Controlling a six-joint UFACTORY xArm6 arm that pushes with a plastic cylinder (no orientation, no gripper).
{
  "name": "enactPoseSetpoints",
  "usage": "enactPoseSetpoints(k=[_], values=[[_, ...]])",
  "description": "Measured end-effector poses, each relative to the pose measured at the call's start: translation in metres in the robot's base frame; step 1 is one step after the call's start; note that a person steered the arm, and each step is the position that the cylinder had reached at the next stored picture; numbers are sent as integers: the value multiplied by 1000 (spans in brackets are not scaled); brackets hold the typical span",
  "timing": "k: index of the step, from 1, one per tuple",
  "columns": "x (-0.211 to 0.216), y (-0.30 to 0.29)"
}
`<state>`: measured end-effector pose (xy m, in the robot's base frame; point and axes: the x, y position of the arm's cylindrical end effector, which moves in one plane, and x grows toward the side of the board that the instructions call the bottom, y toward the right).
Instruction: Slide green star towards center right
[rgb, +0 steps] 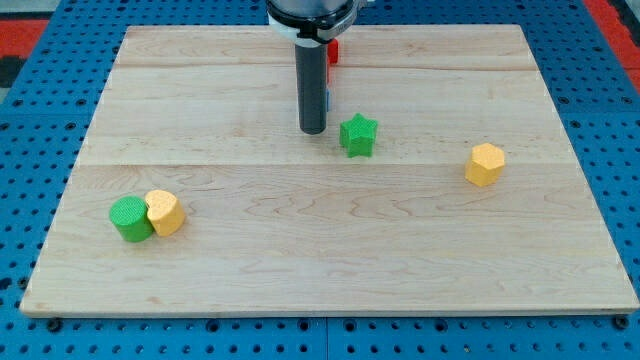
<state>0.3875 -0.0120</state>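
The green star (358, 135) lies near the middle of the wooden board (330, 260), a little above centre. My tip (313, 130) rests on the board just to the star's left, with a small gap between them. The dark rod rises from the tip to the view's top.
A yellow hexagonal block (485, 164) sits at the view's right. A green round block (130, 219) touches a yellow block (164, 212) at the lower left. A red block (333, 50) and a blue block (327, 99) are partly hidden behind the rod.
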Motion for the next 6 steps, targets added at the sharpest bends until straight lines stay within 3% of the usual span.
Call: enactPoseSetpoints(k=[3, 5, 6], values=[[17, 19], [17, 136], [17, 153]])
